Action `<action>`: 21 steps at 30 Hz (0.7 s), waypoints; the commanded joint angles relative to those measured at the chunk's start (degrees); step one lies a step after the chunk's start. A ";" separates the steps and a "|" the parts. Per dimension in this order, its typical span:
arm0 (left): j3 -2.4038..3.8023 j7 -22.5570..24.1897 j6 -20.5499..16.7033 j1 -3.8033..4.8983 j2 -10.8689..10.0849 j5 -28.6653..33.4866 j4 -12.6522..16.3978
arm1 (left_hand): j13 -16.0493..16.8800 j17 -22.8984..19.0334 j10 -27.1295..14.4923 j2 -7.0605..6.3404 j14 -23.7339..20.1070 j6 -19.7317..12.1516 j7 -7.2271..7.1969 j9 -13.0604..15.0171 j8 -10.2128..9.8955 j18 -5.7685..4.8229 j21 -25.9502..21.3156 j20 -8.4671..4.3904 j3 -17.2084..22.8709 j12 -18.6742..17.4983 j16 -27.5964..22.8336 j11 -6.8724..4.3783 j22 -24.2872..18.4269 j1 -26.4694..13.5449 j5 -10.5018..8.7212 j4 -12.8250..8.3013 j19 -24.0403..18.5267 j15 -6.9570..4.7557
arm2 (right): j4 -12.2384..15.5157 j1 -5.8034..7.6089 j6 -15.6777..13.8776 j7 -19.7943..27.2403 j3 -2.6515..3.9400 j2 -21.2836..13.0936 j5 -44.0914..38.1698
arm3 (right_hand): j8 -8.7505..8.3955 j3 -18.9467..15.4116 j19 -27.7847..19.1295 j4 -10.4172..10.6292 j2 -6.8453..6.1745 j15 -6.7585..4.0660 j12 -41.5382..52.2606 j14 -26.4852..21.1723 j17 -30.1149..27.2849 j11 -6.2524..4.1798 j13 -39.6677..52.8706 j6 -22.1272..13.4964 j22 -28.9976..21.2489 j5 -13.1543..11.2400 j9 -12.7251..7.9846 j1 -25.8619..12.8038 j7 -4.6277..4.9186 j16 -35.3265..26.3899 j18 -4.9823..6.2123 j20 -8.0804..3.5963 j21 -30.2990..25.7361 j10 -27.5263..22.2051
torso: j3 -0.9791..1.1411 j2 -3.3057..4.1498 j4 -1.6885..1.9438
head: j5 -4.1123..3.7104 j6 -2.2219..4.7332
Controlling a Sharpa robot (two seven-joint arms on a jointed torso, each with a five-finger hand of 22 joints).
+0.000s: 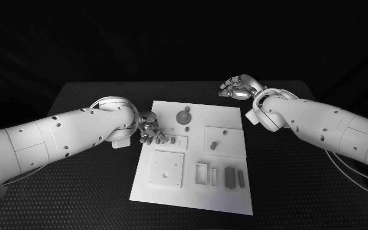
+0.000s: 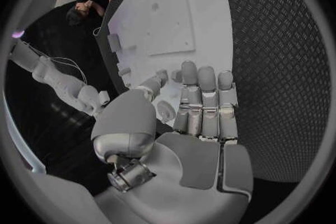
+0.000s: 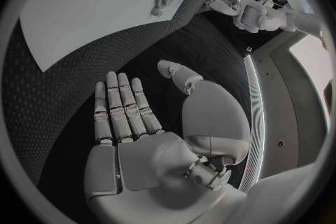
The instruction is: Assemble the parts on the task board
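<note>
Looks like the very start: reaching in for a first pick, nothing grasped yet. Left hand (image 1: pixel 150 132) hovering over the left edge of the task board (image 1: pixel 173 192), fingers apart and released. Right hand (image 1: pixel 239 88) parked off over the counter (image 1: pixel 299 182), also released. Grey parts (image 1: pixel 231 177) lying on the board mid-counter. Next up, probably pinching a small piece cleanly.

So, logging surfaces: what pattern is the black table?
A raised diamond tread pattern on the table, clearest in the left wrist view.
</note>
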 commanded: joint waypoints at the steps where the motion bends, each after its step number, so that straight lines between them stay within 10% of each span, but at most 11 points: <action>1: -0.12 0.38 -0.83 -0.03 0.33 0.23 -0.28 | 0.10 0.10 -0.46 0.78 -0.32 -0.49 -0.01 0.05 -0.07 -0.82 -0.29 -5.43 0.06 0.03 0.07 -0.04 0.91 -0.11 -0.32 -0.75 -0.04 -0.02 | 0.03 -0.03 0.56 0.49 0.02 0.08 -0.07 | 0.21 -0.12 -0.25 0.09 0.04 0.34 -0.26 0.03 -0.07 -0.03 0.02 -0.36 0.06 0.30 -0.08 -0.40 1.83 -0.19 -0.94 0.04 -0.19 0.33 | 0.02 -0.02 0.02 | 0.00 -0.06; 6: -0.55 0.39 -0.56 -0.08 0.71 0.23 -0.69 | 0.18 0.18 -0.42 1.83 -0.31 -0.49 -0.01 0.14 -0.09 -0.86 -0.51 -5.42 0.14 -0.03 0.00 -0.03 0.98 -0.23 -4.22 -2.09 0.04 0.00 | 0.04 -0.03 0.58 0.50 0.02 0.12 -0.07 | 0.21 -0.12 -0.25 0.09 0.05 0.34 -0.27 0.03 -0.08 -0.03 0.02 -0.37 0.07 0.31 -0.08 -0.40 1.83 -0.19 -0.95 0.04 -0.19 0.34 | 0.01 -0.03 0.02 | -0.05 -0.11; 21: -0.80 1.02 -0.07 -0.44 0.88 1.18 -0.69 | 0.28 0.37 0.14 2.69 0.03 0.07 -0.12 0.34 0.03 -0.95 -0.74 -5.45 1.72 -0.15 -0.05 -0.15 1.10 1.75 -5.15 -7.30 0.52 -0.04 | 0.03 -0.06 0.63 0.50 0.02 0.11 -0.06 | 0.22 -0.14 -0.27 0.10 0.07 0.35 -0.31 0.03 -0.09 -0.03 0.02 -0.37 0.11 0.32 -0.09 -0.41 1.83 -0.18 -0.96 0.03 -0.19 0.35 | 0.05 -0.04 0.00 | -0.09 -0.26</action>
